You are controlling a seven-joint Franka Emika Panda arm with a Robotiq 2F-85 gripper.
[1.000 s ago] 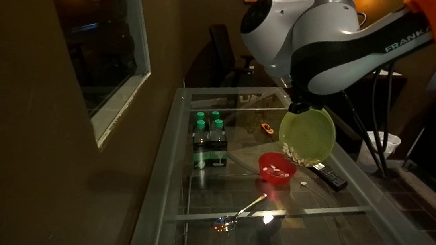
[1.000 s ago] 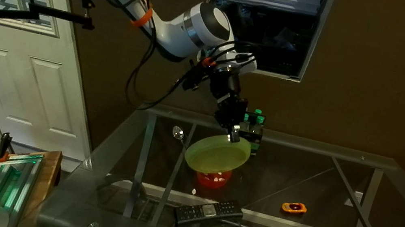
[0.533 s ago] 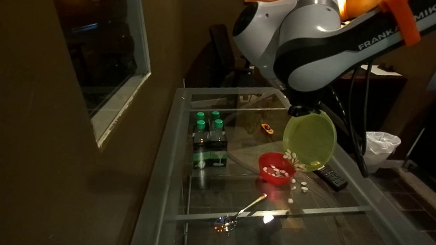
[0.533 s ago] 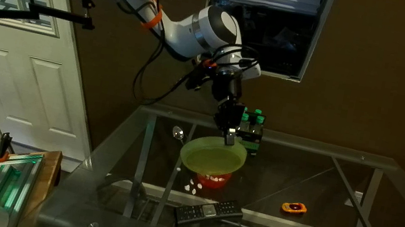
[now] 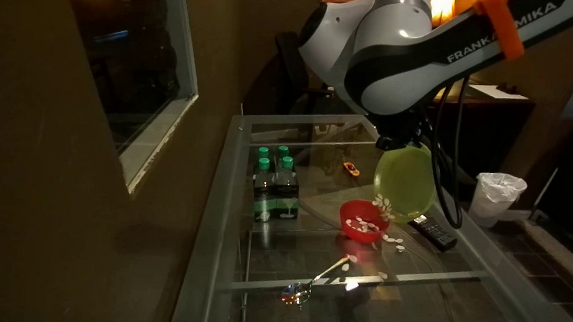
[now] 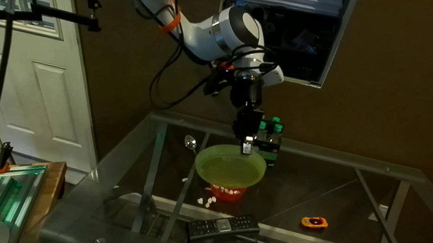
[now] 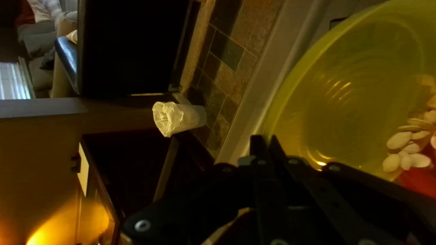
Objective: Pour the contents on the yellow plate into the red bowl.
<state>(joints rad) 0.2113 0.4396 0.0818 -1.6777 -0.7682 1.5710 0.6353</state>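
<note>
Wrist view: claw [image 7: 266,144] clenched on the rim of the yellow plate [image 7: 344,92]. Pale oval seeds [image 7: 399,140] bunched along one edge of the plate, far right; slice of the red bowl [image 7: 420,182] visible past them. In both exterior views the plate hangs steeply tipped, low edge at or over the bowl's rim; whether the two touch, cannot tell. Seed cluster sits at the plate edge nearest the bowl. Bowl upright on the glass surface [image 5: 212,248], a scatter of seeds inside. Several loose seeds just beside the bowl; other pale spots near the metal spoon [image 5: 297,292] may be seeds or reflections, cannot tell which. Spoon handle points toward the bowl. Black remote control [image 6: 223,228] lies flat, near the bowl. Four green-capped bottles [image 5: 285,179] stand in a carrier [image 5: 287,208], apart from the plate. Orange toy car [image 6: 314,222] well apart from the bowl. Robot arm [image 5: 396,61] reaches in from above, orange band [image 5: 502,25] around one link. In an exterior view, bag-lined waste bin [image 5: 496,197] on the floor past the surface's edge; dark chair [image 5: 292,61] beyond its far end; lit lamp [image 5: 442,8] farther back.
</note>
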